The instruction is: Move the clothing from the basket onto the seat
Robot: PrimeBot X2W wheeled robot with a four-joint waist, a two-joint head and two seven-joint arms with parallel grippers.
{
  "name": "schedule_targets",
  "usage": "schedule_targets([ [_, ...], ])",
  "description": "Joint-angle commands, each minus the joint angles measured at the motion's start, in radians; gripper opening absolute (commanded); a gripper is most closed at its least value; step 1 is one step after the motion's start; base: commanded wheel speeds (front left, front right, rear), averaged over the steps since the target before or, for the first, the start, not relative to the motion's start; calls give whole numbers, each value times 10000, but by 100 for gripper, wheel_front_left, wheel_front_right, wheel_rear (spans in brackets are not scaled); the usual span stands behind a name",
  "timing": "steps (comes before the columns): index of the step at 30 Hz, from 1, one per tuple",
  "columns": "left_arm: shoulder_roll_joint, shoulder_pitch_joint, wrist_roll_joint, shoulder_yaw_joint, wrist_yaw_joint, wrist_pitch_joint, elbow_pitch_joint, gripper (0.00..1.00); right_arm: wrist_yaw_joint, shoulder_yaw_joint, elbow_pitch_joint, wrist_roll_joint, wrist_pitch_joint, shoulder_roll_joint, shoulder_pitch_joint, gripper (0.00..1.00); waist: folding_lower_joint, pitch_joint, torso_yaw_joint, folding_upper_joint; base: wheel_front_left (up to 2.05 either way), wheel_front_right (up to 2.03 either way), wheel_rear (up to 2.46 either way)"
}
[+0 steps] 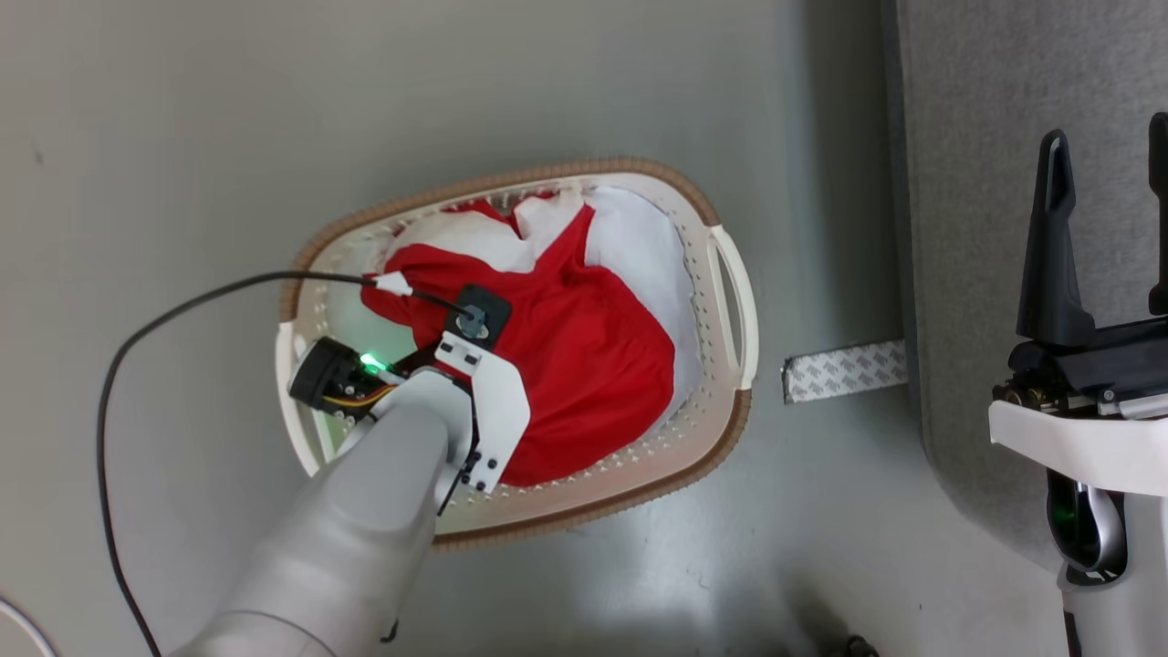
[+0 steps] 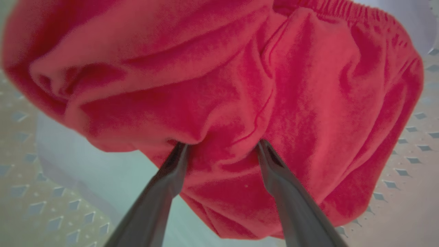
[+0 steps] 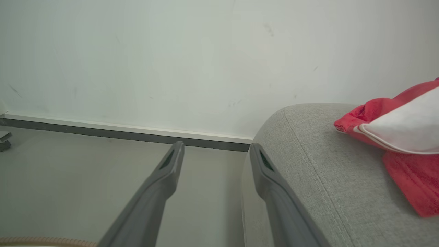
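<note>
Left gripper (image 2: 222,146) wide open, both tips pressed into red clothing (image 2: 212,68) inside basket (image 1: 733,301), not clamped. Right gripper (image 3: 216,148) open, holding nothing, beside seat (image 3: 308,161).

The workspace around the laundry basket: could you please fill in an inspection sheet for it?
Surface: glossy grey floor; the basket stands on it.
Job's things: basket holds a red garment over white fabric; a second red-and-white garment lies on the sofa.
Clutter: patterned tape strip on the floor between basket and sofa.
Pincers: left pincer open, fingers pressed into the red garment with a fold between them; right pincer open, empty, beside the sofa's edge.
Cables: black cable loops from the left wrist over the floor.
Surroundings: pale wall with dark baseboard.
</note>
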Motion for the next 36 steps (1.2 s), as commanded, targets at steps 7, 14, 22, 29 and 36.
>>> schedule_targets([
  [7,74,-419,-192,-373,-51,-284,253,100,-22,78,-177,95,9,-7,-115,100,-1,564,-139,0,0,0,0],
  [14,70,-622,-190,-935,-218,-464,421,0,-22,86,-326,62,9,-7,-91,100,-1,818,-178,0,0,0,0],
  [22,71,-173,-810,-1240,-484,-1296,43,0,-22,49,38,270,9,-8,-30,100,-1,-59,-3,0,0,0,0],
  [29,68,658,-1559,-1162,-644,-2265,-484,0,-22,-82,708,298,8,-10,432,100,-1,-1972,503,0,0,0,0],
  [36,86,1810,-2197,-920,-680,-2913,-1044,0,-22,-175,1666,280,9,-13,1209,100,-1,-4380,933,0,0,0,0],
])
